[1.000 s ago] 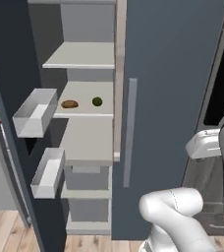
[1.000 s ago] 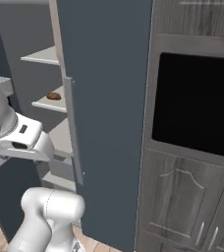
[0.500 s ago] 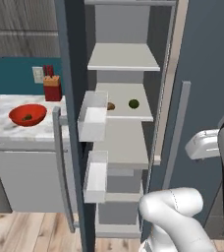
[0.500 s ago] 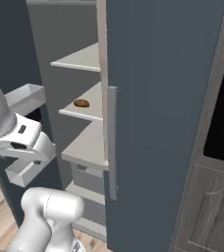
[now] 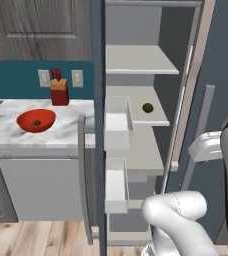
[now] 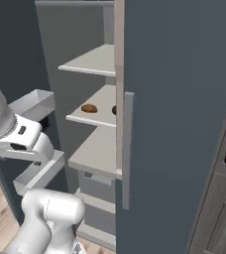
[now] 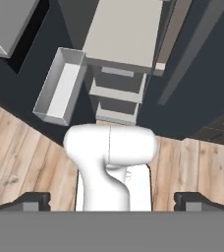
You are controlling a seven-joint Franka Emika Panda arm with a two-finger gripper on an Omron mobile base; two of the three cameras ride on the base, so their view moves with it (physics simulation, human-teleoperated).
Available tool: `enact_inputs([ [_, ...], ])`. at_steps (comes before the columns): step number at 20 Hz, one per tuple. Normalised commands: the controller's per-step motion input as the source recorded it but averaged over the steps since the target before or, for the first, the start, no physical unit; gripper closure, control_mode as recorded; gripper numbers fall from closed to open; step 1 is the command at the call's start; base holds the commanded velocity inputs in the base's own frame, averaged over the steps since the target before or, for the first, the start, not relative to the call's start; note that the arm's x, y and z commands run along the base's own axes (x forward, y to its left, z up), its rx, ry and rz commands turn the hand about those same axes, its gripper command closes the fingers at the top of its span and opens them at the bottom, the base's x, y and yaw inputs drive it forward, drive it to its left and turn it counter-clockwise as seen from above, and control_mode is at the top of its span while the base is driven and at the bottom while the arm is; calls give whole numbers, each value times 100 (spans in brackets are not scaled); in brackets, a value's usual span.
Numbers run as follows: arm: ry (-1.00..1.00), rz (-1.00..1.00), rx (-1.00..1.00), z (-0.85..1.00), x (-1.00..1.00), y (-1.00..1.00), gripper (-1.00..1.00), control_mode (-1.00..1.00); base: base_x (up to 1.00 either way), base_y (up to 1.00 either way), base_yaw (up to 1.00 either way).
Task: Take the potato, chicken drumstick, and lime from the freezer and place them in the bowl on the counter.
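1. A red box (image 5: 59, 93) stands at the far edge of the marbled top, against the teal wall (image 5: 16, 79).
2. Two white outlets (image 5: 77, 78) sit on that wall, one on each side of the box.
3. Wood-plank floor (image 5: 36, 237) lies near.

base: driving, both base views sweep sideways since a second ago | white-grey marbled counter (image 5: 16, 132): now in view | glossy red bowl (image 5: 35, 120): now in view, sits on it | tall slate-grey freezer (image 5: 98, 60): appears further right
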Motion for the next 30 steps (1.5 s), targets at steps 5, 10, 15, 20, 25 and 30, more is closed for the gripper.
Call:
enact_inputs([
  [5,0,0,0,0,0,0,-100,100,40,10,-29],
  [10,0,0,0,0,0,0,-100,100,44,26,-31],
  [15,0,0,0,0,0,0,-100,100,48,32,-20],
  [20,0,0,0,0,0,0,-100,100,47,26,-13],
  [25,0,0,0,0,0,0,-100,100,52,13,-8],
  [30,0,0,0,0,0,0,-100,100,36,28,-5],
])
